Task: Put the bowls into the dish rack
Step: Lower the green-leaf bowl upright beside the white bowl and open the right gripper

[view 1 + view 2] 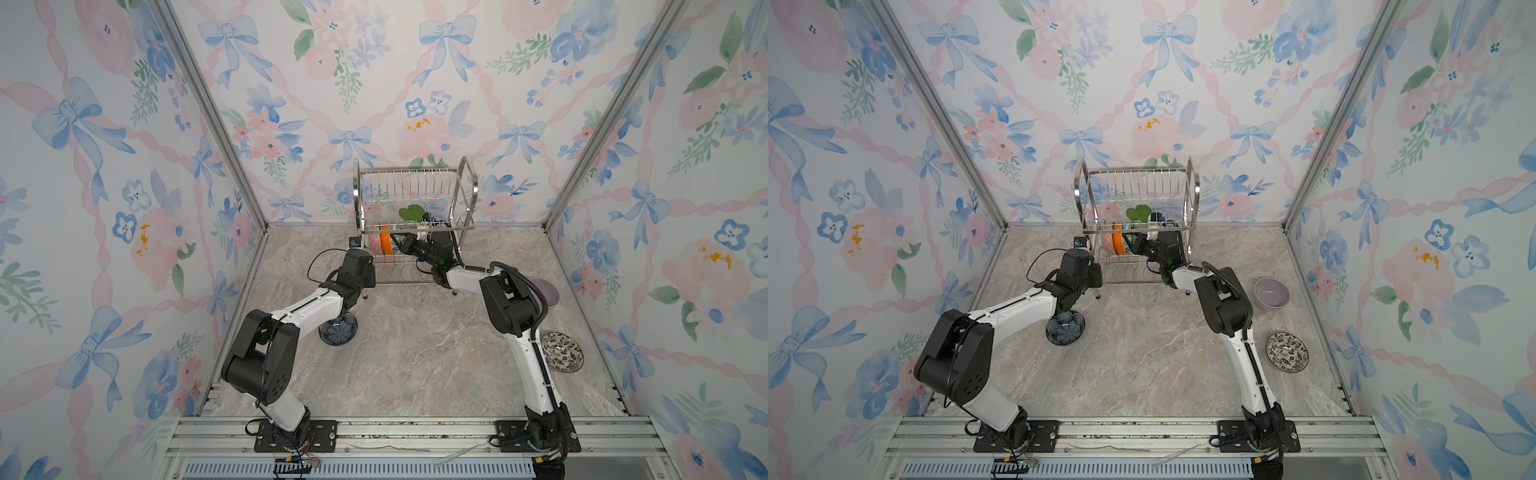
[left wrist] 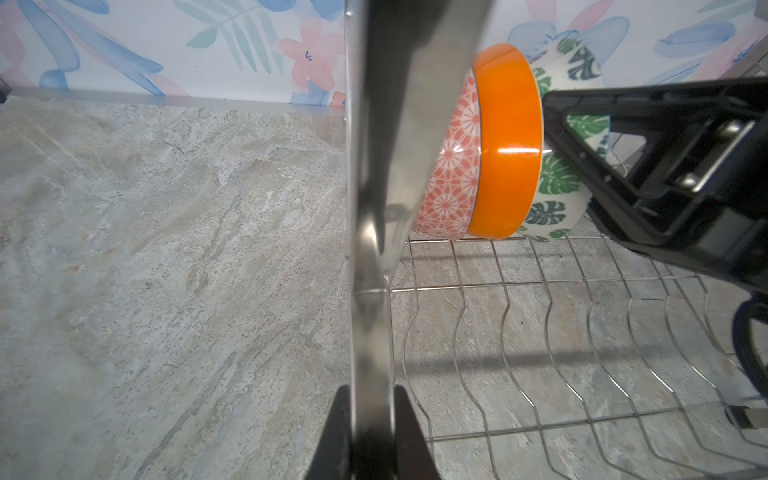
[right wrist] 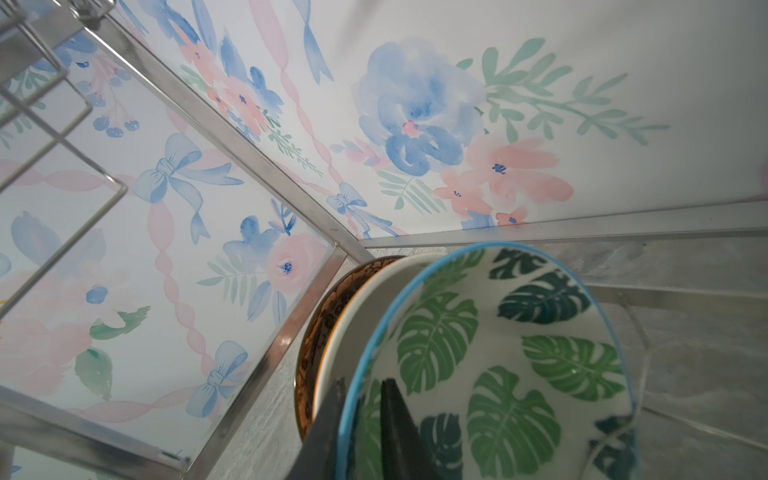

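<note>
Left gripper (image 2: 371, 392) clenched on the side frame of the dish rack (image 2: 399, 124). Right gripper (image 3: 365, 384) straddles the rim of the green leaf-print bowl (image 3: 519, 353) on the lower tier; whether it pinches cannot be told.

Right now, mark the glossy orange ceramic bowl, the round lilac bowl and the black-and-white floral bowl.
glossy orange ceramic bowl (image 2: 509, 145): left wrist view, outer wall.
round lilac bowl (image 1: 1271, 293): a top view, inside bottom.
black-and-white floral bowl (image 1: 1287, 352): a top view, patterned inside.
</note>
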